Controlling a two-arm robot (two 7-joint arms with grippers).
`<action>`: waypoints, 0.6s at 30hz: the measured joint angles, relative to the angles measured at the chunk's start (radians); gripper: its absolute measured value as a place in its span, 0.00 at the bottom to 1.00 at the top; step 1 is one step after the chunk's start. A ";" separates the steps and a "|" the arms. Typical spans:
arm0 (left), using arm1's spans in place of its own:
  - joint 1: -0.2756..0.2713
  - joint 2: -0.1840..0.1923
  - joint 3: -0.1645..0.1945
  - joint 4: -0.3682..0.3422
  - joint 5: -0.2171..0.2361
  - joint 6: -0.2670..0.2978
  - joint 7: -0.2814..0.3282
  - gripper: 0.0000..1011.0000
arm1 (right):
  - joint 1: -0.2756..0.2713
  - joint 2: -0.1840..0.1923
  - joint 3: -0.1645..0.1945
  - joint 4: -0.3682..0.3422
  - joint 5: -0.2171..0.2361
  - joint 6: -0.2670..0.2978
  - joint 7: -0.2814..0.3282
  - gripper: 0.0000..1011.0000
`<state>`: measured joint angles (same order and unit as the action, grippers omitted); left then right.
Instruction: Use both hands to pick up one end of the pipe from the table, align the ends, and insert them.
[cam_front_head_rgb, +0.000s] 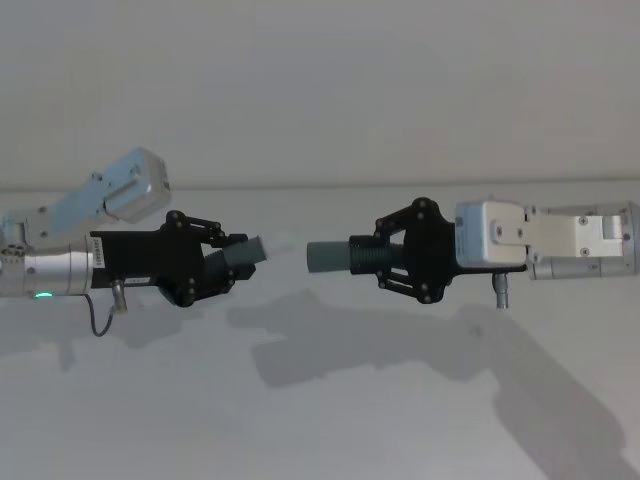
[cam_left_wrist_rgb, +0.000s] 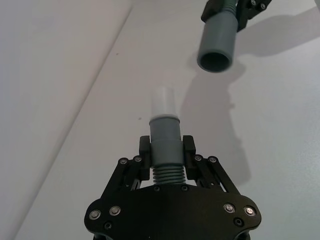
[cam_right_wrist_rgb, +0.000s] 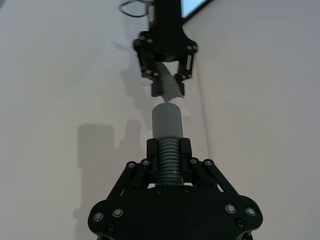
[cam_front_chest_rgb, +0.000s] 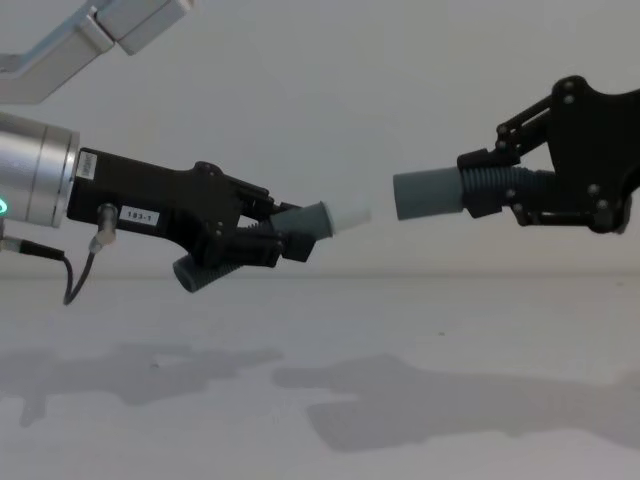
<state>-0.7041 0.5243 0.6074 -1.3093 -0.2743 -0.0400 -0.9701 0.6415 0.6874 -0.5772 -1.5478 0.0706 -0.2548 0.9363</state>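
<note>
Chest view shows the white tip (cam_front_chest_rgb: 350, 215) of the left pipe piece (cam_front_chest_rgb: 305, 220) just short of the open mouth (cam_front_chest_rgb: 398, 195) of the right pipe piece (cam_front_chest_rgb: 430, 193), the two apart and both held well above the worktop (cam_front_chest_rgb: 320, 400). The mouth sits slightly higher than the tip. The left piece's long axis tilts upward toward the mouth, while the right piece lies nearly level, so the axes do not yet line up. The left gripper (cam_front_chest_rgb: 262, 238) has its jaws clenched on the smooth collar of the left piece; the right gripper (cam_front_chest_rgb: 490, 190) grasps the right piece's ribbed section. Each gripper sits behind its own piece, away from the mouth. Joining likely needs the two pieces lined up first.
</note>
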 joint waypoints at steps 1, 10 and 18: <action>0.000 0.000 0.000 0.000 0.000 0.000 0.000 0.34 | 0.012 -0.001 -0.006 0.007 -0.003 -0.010 0.010 0.23; 0.000 0.000 0.000 0.000 0.000 0.000 0.000 0.34 | 0.112 -0.020 -0.062 0.073 -0.030 -0.109 0.122 0.23; 0.000 0.000 0.000 0.000 0.000 0.000 0.000 0.34 | 0.160 -0.035 -0.085 0.116 -0.042 -0.136 0.153 0.23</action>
<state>-0.7041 0.5243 0.6074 -1.3092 -0.2743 -0.0400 -0.9701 0.8020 0.6520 -0.6625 -1.4314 0.0286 -0.3904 1.0893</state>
